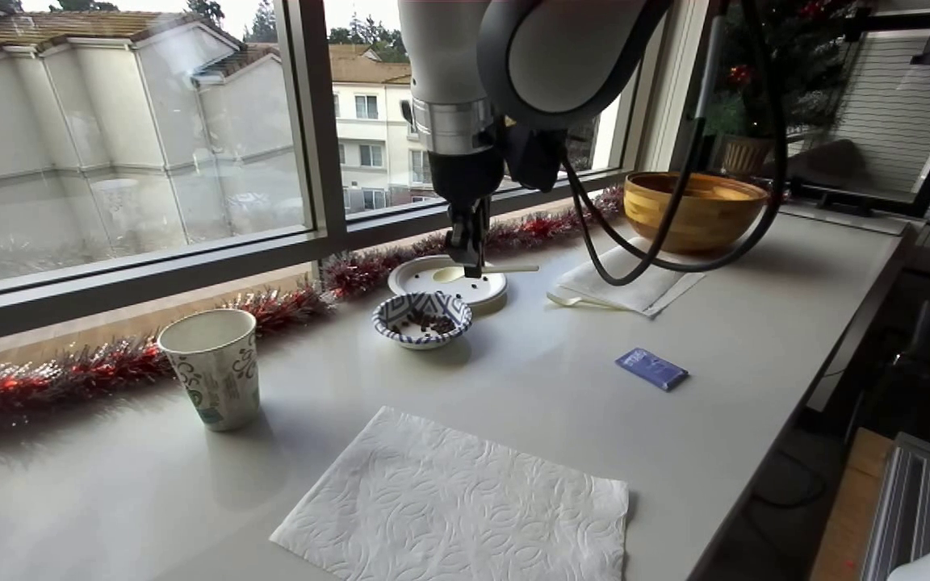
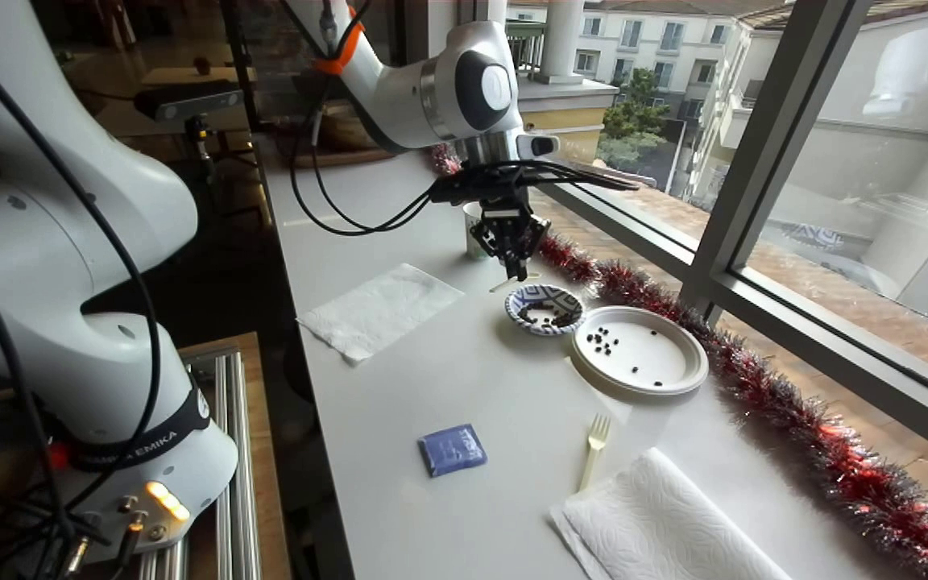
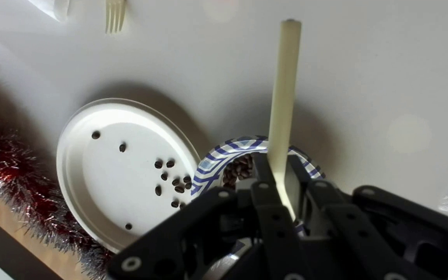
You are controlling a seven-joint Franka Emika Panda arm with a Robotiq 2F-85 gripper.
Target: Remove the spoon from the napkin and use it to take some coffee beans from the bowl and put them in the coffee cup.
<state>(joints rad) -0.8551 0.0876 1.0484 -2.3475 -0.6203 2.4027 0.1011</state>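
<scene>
Coffee cup: upright on the worktop, farthest left of the task's things in an exterior view; contents hidden.
Bowl: on the worktop, just beside the white plate; touching or apart, unclear.
Coffee beans: loose in the bowl, with strays scattered over the plate.
Napkin: flat on the worktop, well apart from the bowl; lifting-off step done, by judgement.
Gripper: clamped on the handle of the spoon, nearer the hollow than the handle's tip; pointing down, seemingly over the bowl.
Spoon: long axis crossing the gripper, near level; hollow toward the cup side, handle tip the opposite way, past the bowl's rim in the wrist view; no beans made out in the hollow.
Scoop to come: turning, by judgement, on the hollow's place against the beans; hollow hidden behind the gripper in the wrist view, visible beans to the plate side. Likely needed: a slight shift platewards, then a dip, hollow tipped low.
</scene>
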